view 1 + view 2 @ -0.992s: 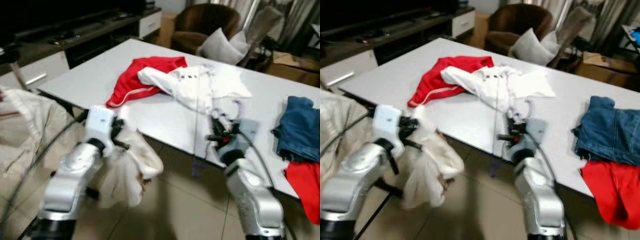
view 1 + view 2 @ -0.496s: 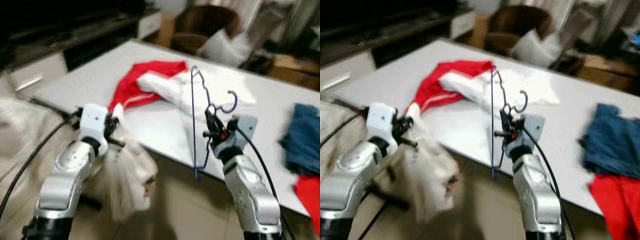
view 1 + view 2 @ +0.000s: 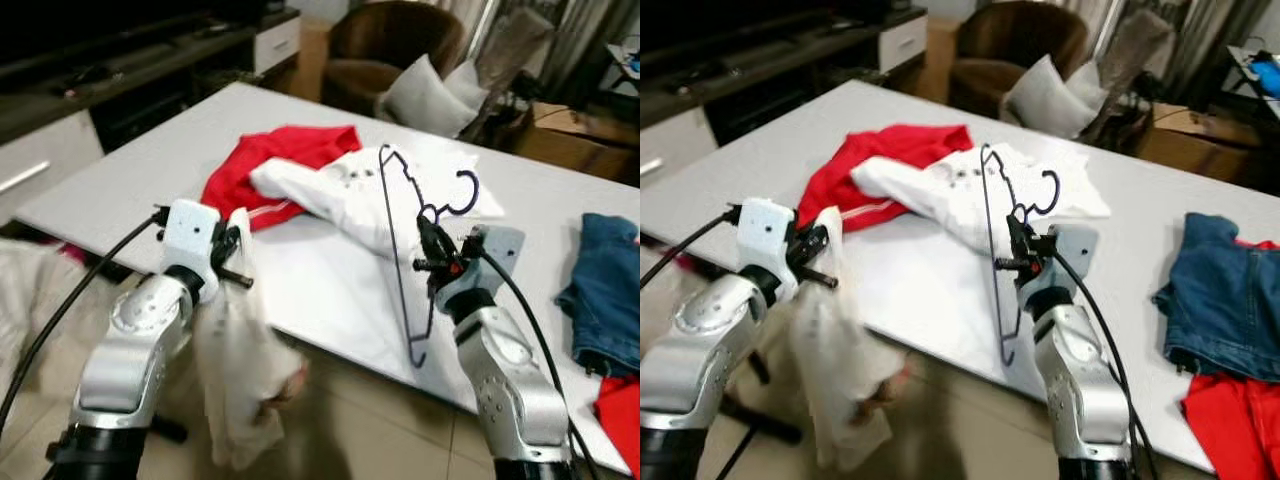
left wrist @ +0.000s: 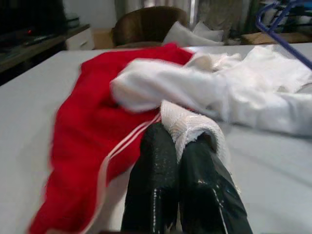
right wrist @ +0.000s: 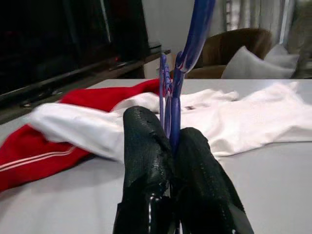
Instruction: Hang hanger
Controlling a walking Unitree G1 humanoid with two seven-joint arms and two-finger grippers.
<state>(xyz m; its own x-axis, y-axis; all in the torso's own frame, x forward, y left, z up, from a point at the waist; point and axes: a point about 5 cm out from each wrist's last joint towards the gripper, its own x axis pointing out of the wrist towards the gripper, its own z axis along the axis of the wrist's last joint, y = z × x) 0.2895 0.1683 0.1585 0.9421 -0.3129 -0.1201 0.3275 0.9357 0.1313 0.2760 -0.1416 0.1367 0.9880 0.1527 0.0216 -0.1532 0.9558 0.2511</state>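
Hanger (image 3: 400, 255) being held up over the white table's (image 3: 300, 270) near edge.

The right gripper (image 3: 430, 262) is pinching the blue wire hanger just below its hook, fingers closed on it, the frame dangling in front of the white shirt (image 3: 350, 195) and red garment (image 3: 262, 165). The left gripper (image 3: 232, 262) is clamping a pale cloth (image 3: 240, 380) that is hanging off the table toward the floor.

Count, garments on surface (image 3: 320, 290): 2 red garments, one (image 3: 262, 165) at 11 o'clock, one (image 3: 1230, 420) at 4 o'clock; 1 white shirt (image 3: 340, 190); 1 pair blue jeans (image 3: 1225, 290) at 3 o'clock. Off surface: 1 purple hanger (image 3: 400, 260), 1 cream cloth (image 3: 240, 380).
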